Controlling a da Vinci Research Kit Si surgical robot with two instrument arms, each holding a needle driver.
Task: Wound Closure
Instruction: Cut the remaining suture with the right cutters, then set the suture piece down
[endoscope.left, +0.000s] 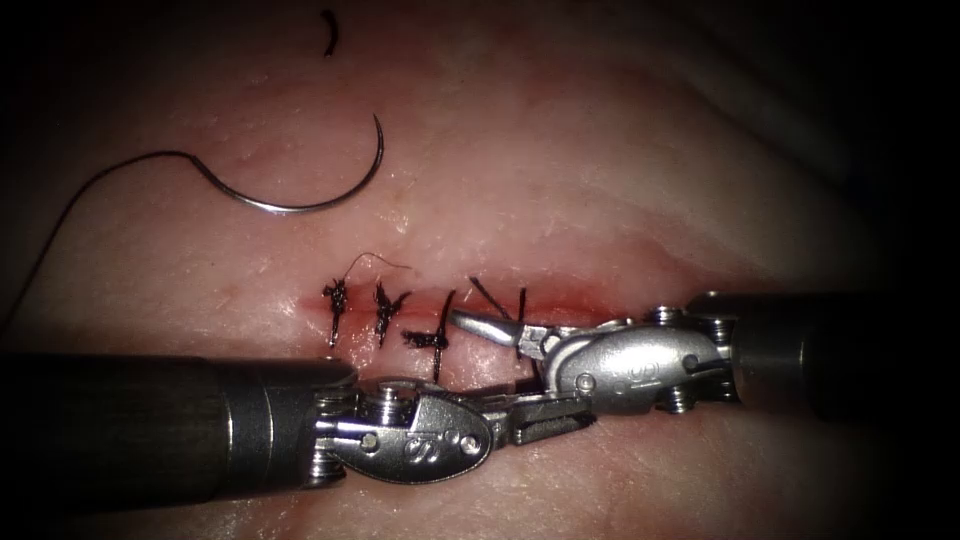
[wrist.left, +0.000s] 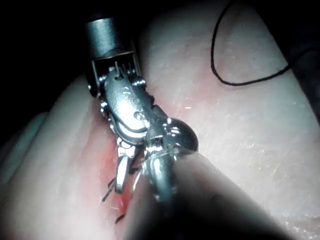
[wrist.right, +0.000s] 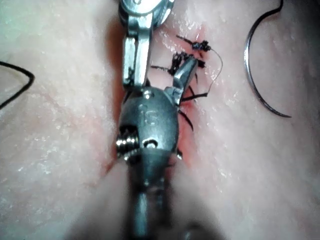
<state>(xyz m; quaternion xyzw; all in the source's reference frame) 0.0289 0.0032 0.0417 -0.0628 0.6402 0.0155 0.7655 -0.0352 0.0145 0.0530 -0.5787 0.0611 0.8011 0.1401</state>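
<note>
1. While its two jaws stand apart, the right claw (endoscope.left: 500, 335) comes in from the right of the endoscope frame and holds nothing; its upper jaw lies over the cut (endoscope.left: 600, 305) among the stitches (endoscope.left: 437, 340), and its lower jaw reaches toward the left tool.
2. The left claw (endoscope.left: 545, 420) enters from the lower left and lies under the right tool; I cannot tell how its jaws stand, and I see nothing held in it.
3. Several dark knotted stitches cross the cut at the centre of the frame, with red fluid (endoscope.left: 560, 300) along the line.
4. The needle (endoscope.left: 320, 195) lies free on the tissue (endoscope.left: 600, 180) in the upper left, well apart from both tools, not in the tissue.
5. Its thread (endoscope.left: 90, 190) trails from it toward the left edge.
6. A cut end of thread (endoscope.left: 330, 32) lies near the top edge.
</note>
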